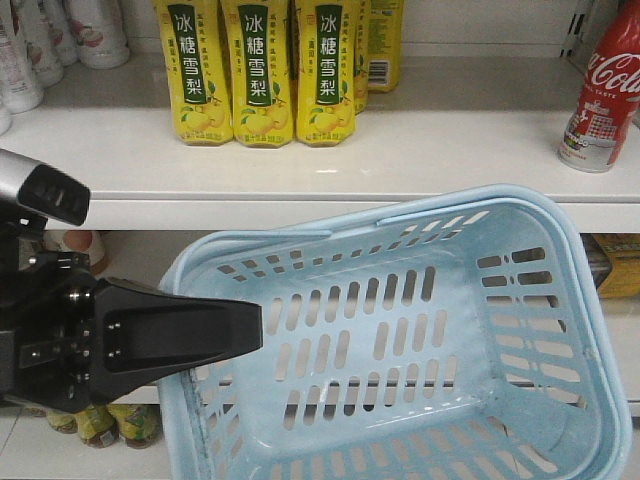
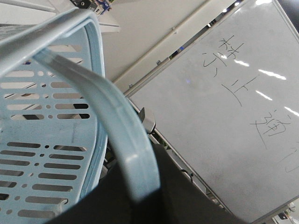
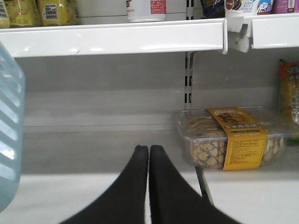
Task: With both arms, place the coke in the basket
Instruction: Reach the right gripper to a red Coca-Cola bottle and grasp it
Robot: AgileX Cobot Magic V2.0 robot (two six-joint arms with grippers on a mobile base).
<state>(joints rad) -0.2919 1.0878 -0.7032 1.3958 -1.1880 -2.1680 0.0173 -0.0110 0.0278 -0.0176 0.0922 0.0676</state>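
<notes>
1. At the right end of the upper shelf, the coke is seen upright, in the front view and, in part, in the right wrist view.
2. The basket is held tilted below that shelf's front edge. The left gripper is clamped on its handle, as shown by the left wrist view.
3. The right gripper is recorded by its own view alone: fingers pressed together, nothing between, biscuit box near.
</notes>
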